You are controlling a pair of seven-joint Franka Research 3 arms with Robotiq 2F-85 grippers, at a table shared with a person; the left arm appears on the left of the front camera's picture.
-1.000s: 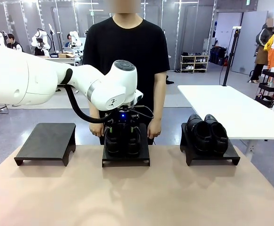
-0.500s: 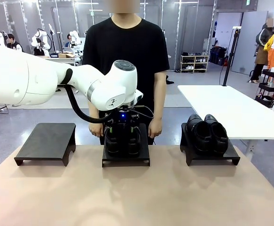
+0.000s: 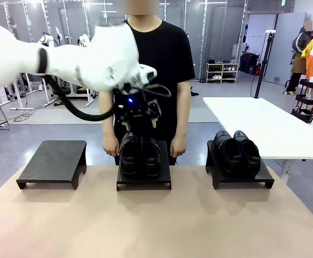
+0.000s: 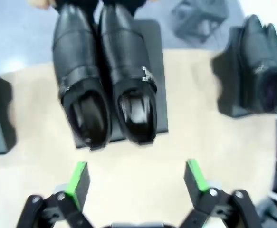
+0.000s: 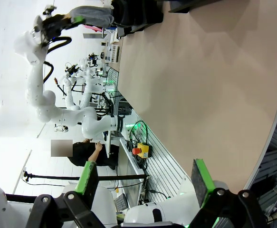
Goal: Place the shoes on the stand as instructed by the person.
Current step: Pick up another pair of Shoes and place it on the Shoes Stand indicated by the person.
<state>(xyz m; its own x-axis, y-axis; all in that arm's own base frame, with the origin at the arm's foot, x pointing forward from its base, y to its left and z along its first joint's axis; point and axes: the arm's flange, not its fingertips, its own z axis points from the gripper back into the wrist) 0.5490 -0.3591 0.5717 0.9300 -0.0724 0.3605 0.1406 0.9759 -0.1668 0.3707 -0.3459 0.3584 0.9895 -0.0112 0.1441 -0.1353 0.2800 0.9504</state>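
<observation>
A light brown table (image 3: 156, 220) carries three low black rectangular stands in a row along its far edge. The left stand (image 3: 53, 161) has a bare top. On the middle stand (image 3: 144, 177) sits a pair of glossy black leather dress shoes with a metal buckle strap (image 3: 139, 156), side by side and touching, toes toward the person. On the right stand (image 3: 241, 174) sits a second pair of glossy black leather shoes (image 3: 236, 152), also side by side.

The white left arm reaches in from the left side at about chest height, bent so that its wrist points down. Its black left gripper (image 3: 139, 123) with green pads hangs directly above the buckled pair, apart from the shoes, with clear air between the fingertips and the leather. From the left wrist camera, the two green-padded fingers (image 4: 77, 183) stand spread wide with nothing between them, and the buckled pair lies below them on its stand.

The person in a black short-sleeved T-shirt (image 3: 145, 54) stands behind the middle stand, arms straight down, both hands low beside it at the table's far edge.

From the right wrist camera, the right gripper (image 5: 145, 183) is also spread wide and empty, its view rolled sideways over bare tabletop.
</observation>
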